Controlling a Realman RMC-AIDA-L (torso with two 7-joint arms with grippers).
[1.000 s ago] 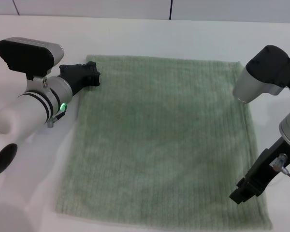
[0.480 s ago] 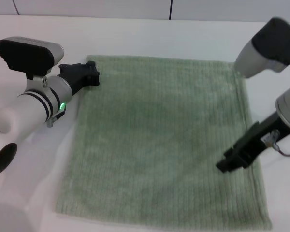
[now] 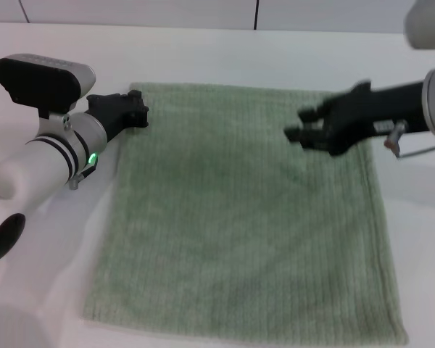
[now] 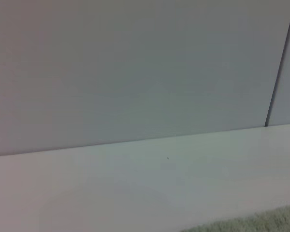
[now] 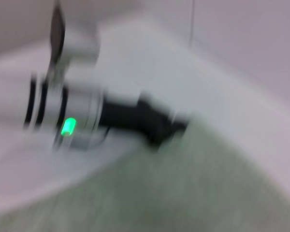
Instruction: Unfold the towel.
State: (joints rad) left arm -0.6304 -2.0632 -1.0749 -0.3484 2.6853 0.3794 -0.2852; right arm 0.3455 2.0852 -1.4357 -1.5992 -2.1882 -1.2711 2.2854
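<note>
The towel (image 3: 246,210) is spread flat on the white table (image 3: 203,51), roughly square, its edges running near-to-far and left-to-right, the near edge slightly wider. The left gripper (image 3: 134,110) rests at the towel's far-left corner; whether it pinches the cloth cannot be told. The right gripper (image 3: 304,127) is held above the towel's far-right part, its fingers narrowly parted, nothing held.

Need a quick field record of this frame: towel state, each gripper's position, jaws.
towel: pale green, spread flat on the white table, no fold visible
left gripper: at the towel's far left corner, low at the cloth
left jaws: cannot tell
right gripper: above the towel's far right part, pointing toward the left arm
right jaws: open, holding nothing
</note>
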